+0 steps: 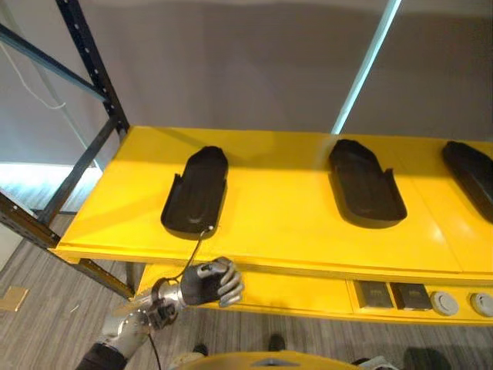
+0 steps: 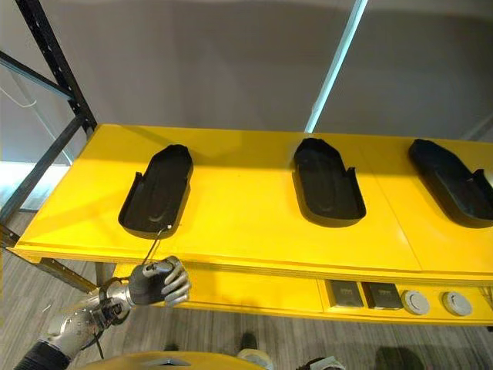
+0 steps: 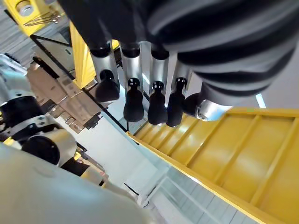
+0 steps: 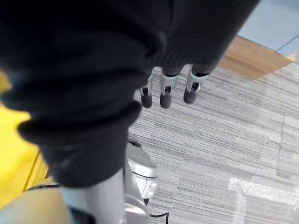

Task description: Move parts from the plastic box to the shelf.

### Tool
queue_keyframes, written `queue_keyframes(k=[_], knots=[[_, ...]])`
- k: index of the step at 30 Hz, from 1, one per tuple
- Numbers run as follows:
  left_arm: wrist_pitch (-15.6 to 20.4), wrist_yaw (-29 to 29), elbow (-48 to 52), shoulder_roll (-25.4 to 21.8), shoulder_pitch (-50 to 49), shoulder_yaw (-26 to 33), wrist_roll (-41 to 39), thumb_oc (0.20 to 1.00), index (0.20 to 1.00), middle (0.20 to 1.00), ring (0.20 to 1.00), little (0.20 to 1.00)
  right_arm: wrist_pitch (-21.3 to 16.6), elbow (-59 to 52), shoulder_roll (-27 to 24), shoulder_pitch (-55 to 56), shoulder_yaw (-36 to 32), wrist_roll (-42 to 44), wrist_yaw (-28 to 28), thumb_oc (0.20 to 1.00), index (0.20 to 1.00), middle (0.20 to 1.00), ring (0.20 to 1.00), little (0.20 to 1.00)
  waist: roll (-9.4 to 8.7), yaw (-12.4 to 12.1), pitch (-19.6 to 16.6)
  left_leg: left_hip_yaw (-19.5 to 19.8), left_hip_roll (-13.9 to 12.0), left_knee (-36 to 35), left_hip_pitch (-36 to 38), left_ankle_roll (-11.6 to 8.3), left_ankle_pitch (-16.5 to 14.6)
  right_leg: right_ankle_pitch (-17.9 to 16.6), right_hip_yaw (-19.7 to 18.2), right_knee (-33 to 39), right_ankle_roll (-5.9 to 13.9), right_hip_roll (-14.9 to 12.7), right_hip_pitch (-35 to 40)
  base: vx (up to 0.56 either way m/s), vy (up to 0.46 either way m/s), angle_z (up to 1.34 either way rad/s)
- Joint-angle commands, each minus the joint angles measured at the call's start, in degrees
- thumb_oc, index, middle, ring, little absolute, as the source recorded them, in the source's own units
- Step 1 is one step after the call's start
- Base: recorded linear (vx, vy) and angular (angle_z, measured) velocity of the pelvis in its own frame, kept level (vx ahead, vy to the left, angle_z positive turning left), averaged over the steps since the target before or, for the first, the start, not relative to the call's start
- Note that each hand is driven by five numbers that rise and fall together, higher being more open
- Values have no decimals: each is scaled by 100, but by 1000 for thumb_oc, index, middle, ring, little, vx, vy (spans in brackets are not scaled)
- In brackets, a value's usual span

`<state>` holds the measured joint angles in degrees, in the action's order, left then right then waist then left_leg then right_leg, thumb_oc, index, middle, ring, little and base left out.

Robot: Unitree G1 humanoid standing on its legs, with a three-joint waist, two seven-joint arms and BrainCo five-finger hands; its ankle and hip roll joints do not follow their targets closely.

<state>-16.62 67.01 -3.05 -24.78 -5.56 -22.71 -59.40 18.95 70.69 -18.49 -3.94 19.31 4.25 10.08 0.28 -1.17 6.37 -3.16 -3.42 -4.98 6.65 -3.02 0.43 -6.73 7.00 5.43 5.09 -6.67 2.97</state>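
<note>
Left hand is seen at seven o'clock in the eye views, just under the front edge of the yellow shelf, fingers relaxed and holding nothing. Its dark-tipped fingers are curled in the left wrist view, apart from the shelf's underside. Right hand is held over the grey floor, fingers straight and empty. Three black moulded parts lie on the shelf: one at nine o'clock, one at two o'clock, one at three o'clock.
</note>
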Motion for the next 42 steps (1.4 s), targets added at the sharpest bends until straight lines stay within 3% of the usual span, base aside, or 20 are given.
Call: queue_keyframes(k=[1, 8, 13, 17, 24, 25, 27, 29, 32, 37, 42], knots=[[616, 216, -3, 45, 314, -51, -219, 200, 200, 200, 200, 200, 31, 362, 13, -636, -29, 158, -72, 1000, 1000, 1000, 1000, 1000, 202, 65, 217, -276, -146, -2, 43, 22, -90, 337, -34, -92, 132, -85, 390, 0, 0, 0], [735, 158, 62, -184, 134, 163, -387, 200, 200, 200, 200, 200, -49, 377, -50, -617, -58, -80, 96, 1000, 1000, 1000, 1000, 1000, 265, -7, 230, -271, -137, -2, 13, 17, -63, 341, 38, -83, 138, -105, 386, 0, 0, 0], [1128, -159, 7, -315, -54, 469, -423, 200, 200, 200, 200, 200, -17, 370, -76, -566, -118, -37, 39, 1000, 1000, 1000, 1000, 1000, 308, -69, 226, -252, -140, -2, 19, 5, -32, 360, 92, -78, 129, -106, 420, 0, 0, 0], [1322, 15, -219, -493, -352, 917, -371, 200, 200, 200, 200, 200, -46, 361, -122, -552, -146, -274, 140, 1000, 1000, 1000, 1000, 1000, 344, -200, 247, -184, -125, -2, 19, -6, 2, 390, 188, -97, 111, -106, 468, -5, 0, 6], [1450, -184, -470, -415, -460, 1046, -418, 200, 200, 200, 200, 200, -28, 409, -122, -610, -102, -168, 130, 1000, 1000, 1000, 1000, 1000, 341, -298, 256, -155, -136, -2, 12, -30, 27, 409, 271, -103, 106, -105, 497, -10, -3, 8], [1520, -474, -619, -335, -474, 1100, -325, 1000, 1000, 1000, 1000, 1000, -26, 434, -99, -596, -134, -75, 103, 1000, 1000, 1000, 1000, 1000, 331, -328, 256, -140, -132, -2, 14, -29, 27, 409, 302, -92, 109, -109, 514, -7, -9, 5], [1620, -488, -731, -297, -482, 1121, -264, 1000, 1000, 1000, 1000, 1000, -28, 436, -88, -581, -141, -41, 85, 1000, 1000, 1000, 1000, 1000, 329, -332, 257, -139, -131, -2, 16, -29, 30, 407, 313, -93, 107, -108, 515, -4, -5, 2], [1837, -696, -923, -218, -531, 1211, -267, 200, 200, 200, 200, 200, -45, 441, -77, -563, -198, -39, 61, 1000, 1000, 1000, 1000, 1000, 317, -361, 264, -129, -128, -2, 10, -38, 38, 408, 344, -94, 104, -107, 522, 0, 0, 0], [2087, -889, -1039, -170, -552, 1305, -144, 200, 200, 200, 200, 200, -61, 445, -51, -545, -205, -24, 36, 1000, 1000, 1000, 1000, 1000, 303, -394, 263, -117, -119, -2, 5, -38, 46, 400, 383, -86, 102, -110, 530, -4, -3, 1], [2712, -1777, -834, -131, -498, 1584, 172, 200, 200, 200, 200, 200, -118, 490, 14, -496, -266, 184, -52, 1000, 1000, 1000, 1000, 1000, 266, -482, 267, -79, -90, -2, -11, -36, 56, 393, 473, -77, 92, -113, 544, -17, -11, 5], [2892, -2355, -382, -205, -401, 1665, 444, 200, 200, 200, 200, 200, -135, 499, 55, -460, -295, 266, -104, 1000, 1000, 1000, 1000, 1000, 244, -513, 248, -55, -88, -2, -21, -45, 62, 393, 497, -73, 81, -102, 549, -4, -14, 9]])
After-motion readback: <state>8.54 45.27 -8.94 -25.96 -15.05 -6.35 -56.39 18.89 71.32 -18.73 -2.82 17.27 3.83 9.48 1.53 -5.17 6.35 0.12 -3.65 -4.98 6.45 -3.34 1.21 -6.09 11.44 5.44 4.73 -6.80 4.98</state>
